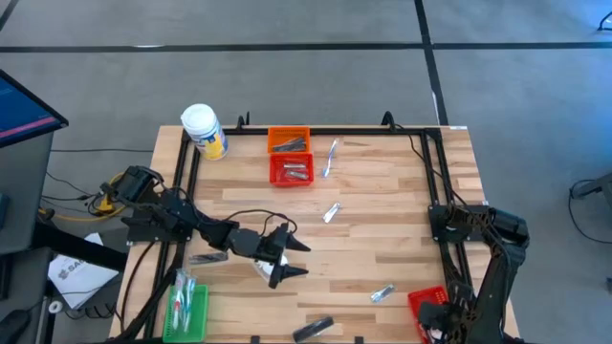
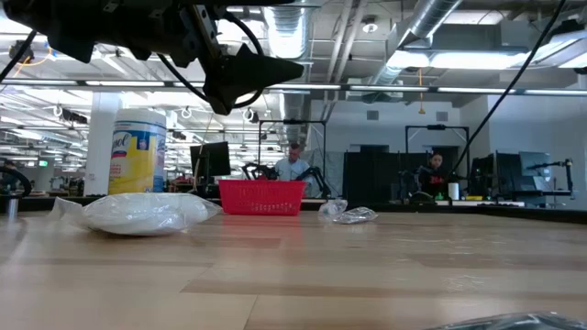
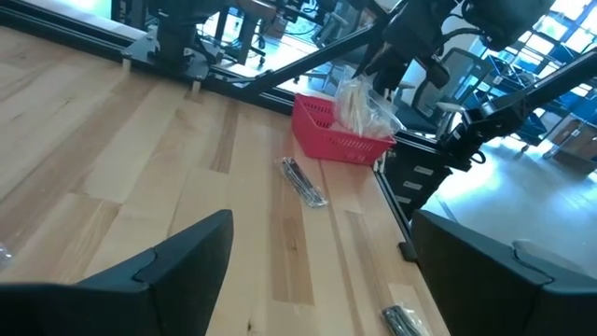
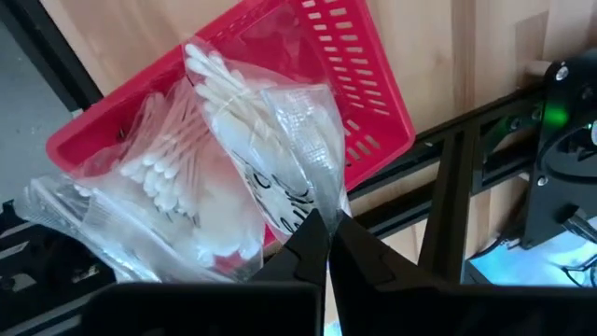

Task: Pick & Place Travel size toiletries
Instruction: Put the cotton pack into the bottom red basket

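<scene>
My left gripper point(image 1: 290, 260) is open and empty above the table's near middle, over a white packet point(image 1: 262, 269) that lies flat on the wood point(image 2: 142, 211). My right gripper point(image 4: 328, 245) is shut on a clear bag of cotton swabs point(image 4: 215, 177) over a red basket point(image 4: 373, 93) at the near right corner point(image 1: 427, 304). Foil sachets point(image 1: 382, 293) point(image 1: 332, 212) point(image 1: 208, 257), a dark sachet point(image 1: 313, 329) and a clear stick point(image 1: 331, 158) lie loose on the table. My right gripper pinches the clear bag by its upper edge point(image 4: 312, 201) between its two fingers, coming from above. The bag hangs below the fingers with its lower part inside the red basket point(image 3: 366, 117). Whether it rests on the basket's floor, I cannot tell.
A big white jar with a yellow label point(image 1: 204, 131) stands at the far left. An orange basket point(image 1: 288, 140) and a second red basket point(image 1: 292, 170) hold items at the far middle. A green basket point(image 1: 188, 308) sits at the near left. Black frame rails point(image 1: 435, 182) line the table's sides.
</scene>
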`<control>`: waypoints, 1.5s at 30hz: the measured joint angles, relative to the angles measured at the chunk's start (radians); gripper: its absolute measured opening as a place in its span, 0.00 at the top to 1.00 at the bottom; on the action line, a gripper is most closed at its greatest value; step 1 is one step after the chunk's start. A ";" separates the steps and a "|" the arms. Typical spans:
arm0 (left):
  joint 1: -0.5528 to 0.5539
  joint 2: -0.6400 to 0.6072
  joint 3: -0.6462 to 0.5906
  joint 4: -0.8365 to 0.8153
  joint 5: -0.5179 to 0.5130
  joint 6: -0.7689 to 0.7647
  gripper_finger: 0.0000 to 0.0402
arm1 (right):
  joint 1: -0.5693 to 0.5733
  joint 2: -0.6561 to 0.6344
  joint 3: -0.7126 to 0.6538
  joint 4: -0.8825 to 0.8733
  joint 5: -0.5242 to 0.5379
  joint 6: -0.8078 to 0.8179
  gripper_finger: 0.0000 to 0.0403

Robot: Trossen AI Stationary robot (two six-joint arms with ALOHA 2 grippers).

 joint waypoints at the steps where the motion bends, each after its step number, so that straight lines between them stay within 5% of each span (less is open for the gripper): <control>1: 0.000 0.000 0.000 0.000 0.000 0.000 0.20 | -0.002 0.000 -0.002 0.001 0.003 0.001 1.00; 14: 0.003 0.000 0.000 -0.001 -0.001 0.000 0.21 | -0.027 0.000 -0.048 0.000 0.007 -0.076 1.00; 29: 0.003 0.000 -0.001 -0.008 -0.003 0.000 0.21 | -0.034 -0.112 -0.049 0.000 0.211 -0.097 1.00; 45: 0.003 0.000 -0.001 -0.009 -0.002 0.000 0.21 | 0.035 -0.102 -0.144 0.001 0.078 0.031 1.00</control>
